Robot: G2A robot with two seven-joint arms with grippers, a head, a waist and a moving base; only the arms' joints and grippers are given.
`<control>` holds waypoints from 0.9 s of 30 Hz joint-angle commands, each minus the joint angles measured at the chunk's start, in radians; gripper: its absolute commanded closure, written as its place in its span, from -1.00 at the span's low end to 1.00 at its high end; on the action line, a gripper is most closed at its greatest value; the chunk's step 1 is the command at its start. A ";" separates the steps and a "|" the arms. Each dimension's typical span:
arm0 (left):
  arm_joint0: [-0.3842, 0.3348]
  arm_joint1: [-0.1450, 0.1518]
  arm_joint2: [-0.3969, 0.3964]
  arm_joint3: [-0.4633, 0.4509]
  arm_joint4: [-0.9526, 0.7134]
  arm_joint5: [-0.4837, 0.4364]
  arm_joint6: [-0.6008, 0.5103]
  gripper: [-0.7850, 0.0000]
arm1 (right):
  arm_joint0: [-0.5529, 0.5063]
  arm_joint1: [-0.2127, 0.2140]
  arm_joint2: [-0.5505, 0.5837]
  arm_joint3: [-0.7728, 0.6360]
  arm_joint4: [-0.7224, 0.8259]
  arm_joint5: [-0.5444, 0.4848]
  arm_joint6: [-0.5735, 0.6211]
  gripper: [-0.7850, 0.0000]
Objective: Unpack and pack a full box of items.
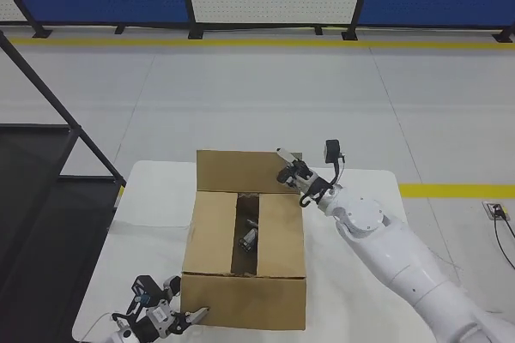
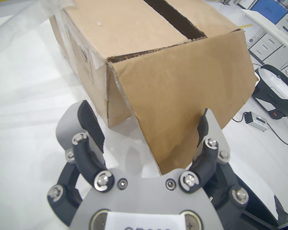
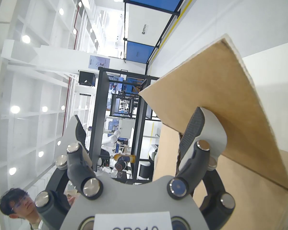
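Unpacking is judged barely begun. The box [image 1: 213, 249] is set mid-table [image 1: 154, 214] with both end flaps opened, but the long flaps are nearly shut. The items [image 1: 249, 236] are glimpsed through the slit, and none is seen taken out. The left gripper [image 2: 146, 110] is held low at the near flap [image 2: 182, 84], jaws spread wide about its corner, nothing clamped. The right gripper [image 3: 138, 114] is held at the far flap [image 3: 218, 96], jaws wide apart, one finger [image 3: 194, 130] laid against the cardboard, nothing gripped.
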 commanded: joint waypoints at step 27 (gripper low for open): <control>-0.019 0.011 0.046 0.027 0.032 0.011 0.000 -1.00 | 0.151 -0.261 -0.075 0.500 -0.095 0.049 0.077 -1.00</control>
